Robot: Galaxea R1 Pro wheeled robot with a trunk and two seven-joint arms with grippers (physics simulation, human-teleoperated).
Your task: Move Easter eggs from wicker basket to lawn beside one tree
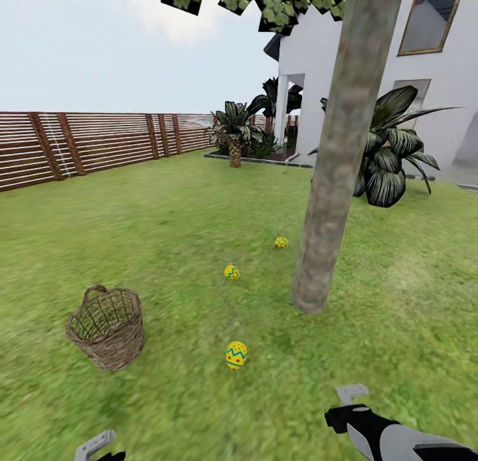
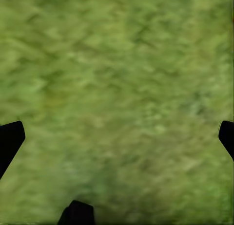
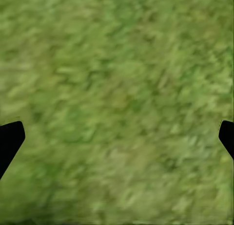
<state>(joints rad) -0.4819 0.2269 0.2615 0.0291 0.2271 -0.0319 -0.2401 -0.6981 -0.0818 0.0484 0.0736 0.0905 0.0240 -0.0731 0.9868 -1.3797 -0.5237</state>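
Open lawn (image 1: 166, 202) is lying between basket (image 1: 106, 327) and tree (image 1: 332, 182). Three eggs (image 1: 236, 355) (image 1: 231, 272) (image 1: 281, 242) are sitting well apart on it, grass free around each. The trunk is blocking passage right of the eggs; the basket is standing left, upright.

Open-woven brown wicker basket (image 1: 106, 327) on matt green grass lawn (image 1: 166, 215); rough grey-brown bark tree trunk (image 1: 338, 162); slatted wooden fence (image 1: 99, 142).
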